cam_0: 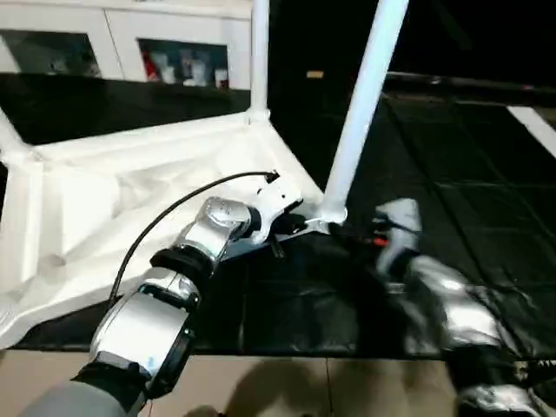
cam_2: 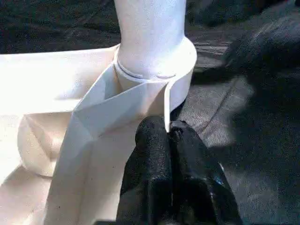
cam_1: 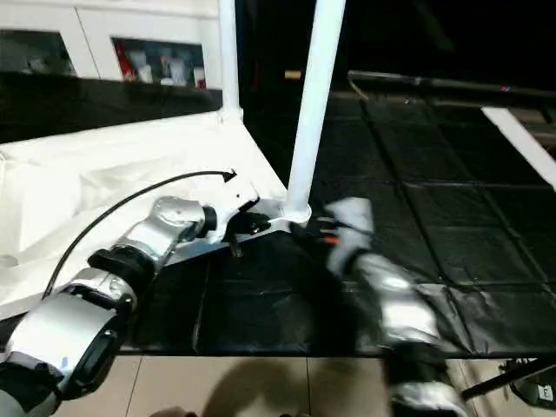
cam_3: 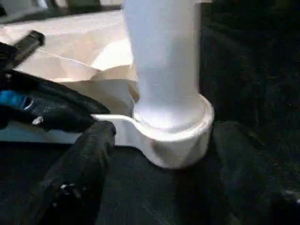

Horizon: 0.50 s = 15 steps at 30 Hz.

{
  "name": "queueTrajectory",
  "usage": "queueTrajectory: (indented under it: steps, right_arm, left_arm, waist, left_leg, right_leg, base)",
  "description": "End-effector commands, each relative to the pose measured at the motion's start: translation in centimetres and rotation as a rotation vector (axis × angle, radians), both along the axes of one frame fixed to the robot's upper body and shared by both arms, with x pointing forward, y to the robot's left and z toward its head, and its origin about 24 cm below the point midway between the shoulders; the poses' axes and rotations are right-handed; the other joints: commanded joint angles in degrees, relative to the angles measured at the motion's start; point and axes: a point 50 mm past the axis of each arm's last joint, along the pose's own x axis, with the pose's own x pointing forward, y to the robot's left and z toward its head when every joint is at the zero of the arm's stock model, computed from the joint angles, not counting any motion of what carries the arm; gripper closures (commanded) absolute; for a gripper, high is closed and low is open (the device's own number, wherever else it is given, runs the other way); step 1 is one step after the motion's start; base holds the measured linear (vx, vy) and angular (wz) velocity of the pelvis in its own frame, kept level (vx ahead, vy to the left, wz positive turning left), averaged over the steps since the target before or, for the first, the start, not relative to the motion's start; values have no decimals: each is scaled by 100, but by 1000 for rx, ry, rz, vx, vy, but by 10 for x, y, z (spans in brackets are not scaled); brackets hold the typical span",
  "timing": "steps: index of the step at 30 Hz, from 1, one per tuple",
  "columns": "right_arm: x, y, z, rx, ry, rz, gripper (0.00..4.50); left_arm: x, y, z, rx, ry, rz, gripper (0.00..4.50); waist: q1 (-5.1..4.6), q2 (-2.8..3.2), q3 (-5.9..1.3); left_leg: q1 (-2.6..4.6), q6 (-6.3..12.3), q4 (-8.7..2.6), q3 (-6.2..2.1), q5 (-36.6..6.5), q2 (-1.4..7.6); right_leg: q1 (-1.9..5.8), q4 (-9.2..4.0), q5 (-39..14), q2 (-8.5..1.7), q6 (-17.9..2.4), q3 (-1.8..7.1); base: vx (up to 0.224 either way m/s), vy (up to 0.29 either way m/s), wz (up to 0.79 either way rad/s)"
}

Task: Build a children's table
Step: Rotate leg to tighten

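Note:
The white table top (cam_0: 104,200) lies upside down on the black mat, ribbed underside facing up. White legs stand in its corner sockets: a near one (cam_0: 360,104), a far one (cam_0: 259,52), and part of another at the left edge (cam_0: 9,135). My left gripper (cam_0: 291,228) is shut on the thin rim of the top right beside the near leg's socket (cam_2: 180,61); the rim wall sits between its fingers (cam_2: 150,150). My right gripper (cam_3: 164,133) is open and blurred, one finger (cam_3: 89,154) on each side of that socket's base (cam_3: 178,140).
A white cabinet with glass doors (cam_0: 130,43) stands at the back left. The black tiled mat (cam_0: 452,174) stretches to the right, with a white strip (cam_0: 539,126) at its far right. Beige floor (cam_0: 304,382) runs along the near edge.

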Motion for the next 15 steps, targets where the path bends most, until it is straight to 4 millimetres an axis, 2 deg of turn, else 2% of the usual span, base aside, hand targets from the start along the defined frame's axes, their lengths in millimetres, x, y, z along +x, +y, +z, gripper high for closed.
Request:
queueTrajectory:
  steps: [1, 3, 4, 6, 7, 8, 10, 11, 12, 13, 15]
  right_arm:
    - [-9, -20, 12, 39, -8, 79, 56]
    - [-14, -27, 17, 57, -9, 133, 55]
    - [-15, -30, 20, 66, -17, 155, 27]
    - [-17, -31, 25, 83, -33, 200, 16]
    - [-18, -29, 28, 87, -45, 248, 16]
    - [-18, -27, 30, 87, -53, 272, 12]
    - [-18, -25, 31, 87, -58, 282, 2]
    - [-17, -18, 33, 67, -74, 315, 0]
    - [-17, -18, 33, 67, -74, 315, 0]
    - [-17, -13, 33, 62, -78, 342, 0]
    - [-18, -3, 37, 94, -71, 392, 0]
  left_arm:
    - [-1, -3, 16, -76, -41, -86, 423]
    - [-4, 0, 17, -70, -14, -120, 407]
    - [-5, 1, 18, -63, -11, -129, 389]
    - [-7, 6, 20, -46, -6, -137, 384]
    - [-9, 11, 21, -33, 9, -150, 384]
    - [-11, 15, 22, -24, 19, -152, 364]
    - [-11, 17, 23, -20, 23, -150, 349]
    - [-17, 29, 25, 26, 35, -153, 347]
    - [-17, 29, 25, 26, 35, -153, 343]
    - [-20, 36, 27, 45, 36, -149, 332]
    - [-27, 51, 32, 92, 32, -137, 307]
  waist:
    - [61, -115, -451]
    - [104, -92, -437]
    - [108, -134, -435]
    - [102, -120, -408]
    - [100, -143, -394]
    - [90, -142, -383]
    - [81, -132, -376]
    - [74, -163, -377]
    - [79, -143, -392]
    - [64, -122, -392]
    - [46, -153, -387]
  left_leg:
    - [44, 1002, -274, -198, -94, 414]
    - [49, 990, -272, -190, -165, 427]
    - [55, 942, -279, -194, -212, 445]
    - [61, 818, -291, -195, -363, 453]
    - [80, 717, -303, -201, -477, 467]
    - [77, 634, -312, -202, -534, 466]
    - [98, 544, -325, -207, -591, 477]
    - [111, 483, -327, -203, -626, 469]
    - [103, 417, -341, -232, -590, 503]
    - [116, 373, -339, -220, -582, 490]
    - [98, 365, -348, -218, -523, 492]
  right_leg:
    - [444, -307, -76, -727, -1109, 434]
    - [435, -329, -320, -734, -1074, 445]
    - [424, -333, -519, -731, -1049, 433]
    - [388, -386, -929, -728, -962, 425]
    - [385, -404, -1179, -735, -920, 426]
    - [372, -425, -1381, -732, -869, 427]
    - [353, -436, -1490, -727, -851, 431]
    - [347, -445, -1586, -723, -815, 433]
    - [371, -398, -1538, -761, -843, 441]
    - [347, -406, -1494, -741, -828, 448]
    - [357, -381, -1391, -730, -858, 460]
  base:
    - [0, 0, 0]
    - [0, 0, 0]
    - [0, 0, 0]
    - [0, 0, 0]
    - [0, 0, 0]
    - [0, 0, 0]
    - [0, 0, 0]
    - [0, 0, 0]
    - [0, 0, 0]
    - [0, 0, 0]
    - [0, 0, 0]
